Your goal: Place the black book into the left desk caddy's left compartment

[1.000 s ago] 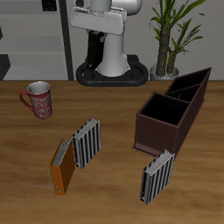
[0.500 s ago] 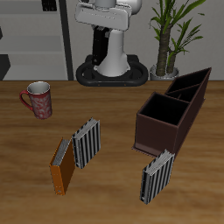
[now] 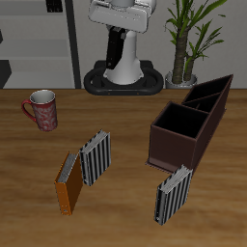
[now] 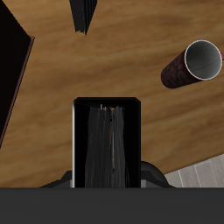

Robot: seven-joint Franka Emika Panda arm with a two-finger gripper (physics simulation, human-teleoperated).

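Wrist view: gripper [image 4: 107, 179] high above the table [image 4: 105, 70].
Its fingers are holding the thick black book.

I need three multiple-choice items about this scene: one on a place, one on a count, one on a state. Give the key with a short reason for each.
1. What stands right beside the flat orange-brown book?
A. the red mug
B. a grey-and-white striped book
C. the dark brown caddy

2. How many grey-and-white striped books are in sight?
A. one
B. two
C. three

3. Where is the thick black book with the plain cover?
A. lying on the table
B. inside a caddy compartment
C. held in the air by the gripper

Key: 1 B, their sides nearly touch. 2 B, the second one stands before the caddy. 3 C, the wrist view shows it directly below the camera, above the wood.
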